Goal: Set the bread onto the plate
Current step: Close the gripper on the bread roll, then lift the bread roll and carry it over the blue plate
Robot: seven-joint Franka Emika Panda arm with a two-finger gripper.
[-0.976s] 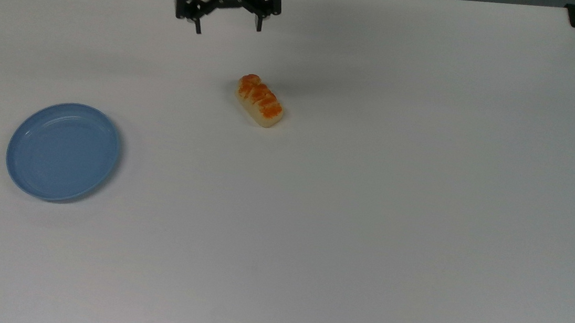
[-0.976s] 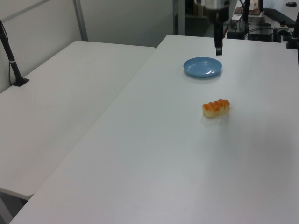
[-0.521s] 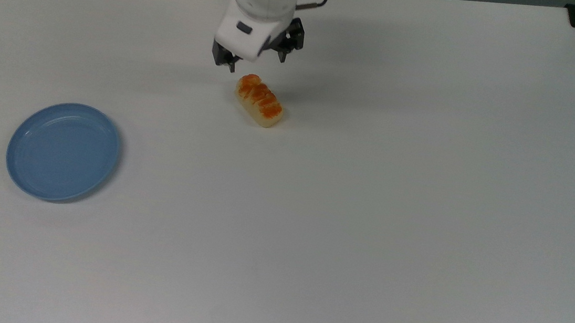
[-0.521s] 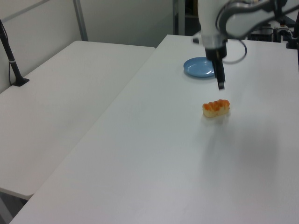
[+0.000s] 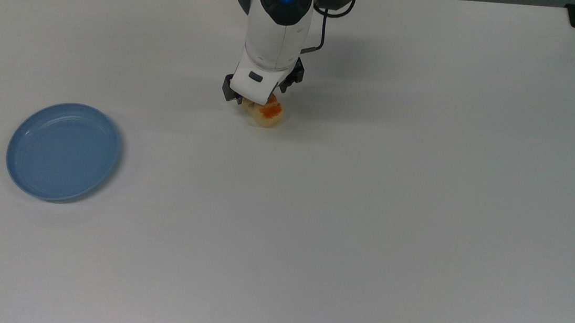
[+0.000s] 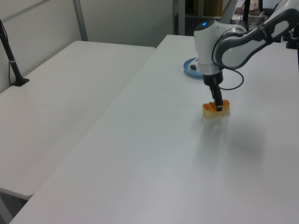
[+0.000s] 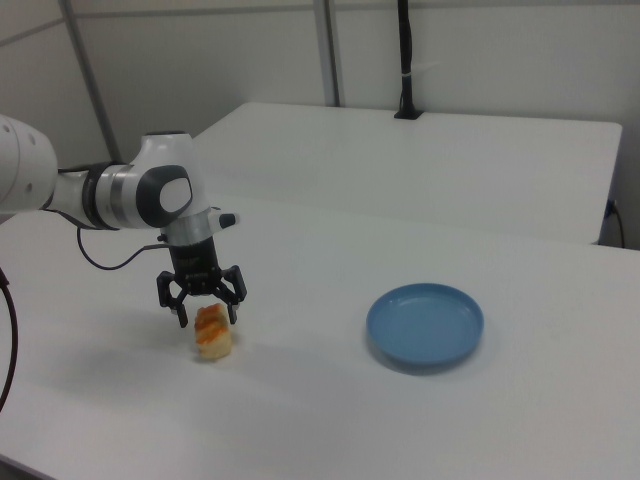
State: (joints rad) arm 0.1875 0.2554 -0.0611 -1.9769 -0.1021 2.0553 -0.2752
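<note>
**Jaws spread over the bread, grasp not yet made**

While the bread (image 7: 213,334) lies on the white worktop (image 5: 366,216), the gripper (image 7: 201,307) hangs just above it with its jaws released, one finger on each side of the loaf's far end as the right view shows. In the top view the arm's wrist covers most of the loaf, leaving its near end (image 5: 269,115) showing. The plate (image 5: 62,151) sits well apart, toward the top view's left, with nothing on it.

The step in hand looks like the final descent before closing. The risk, as I judge it, lies in the placement: the jaws seem to sit nearer one end of the loaf than its middle, so a pinch there could make it swing or tip when lifted. The rounded, smooth-looking sides may also let it squirt out if the fingers close too high. If a fingertip lands on top of the loaf, it would be pushed along the worktop instead.
</note>
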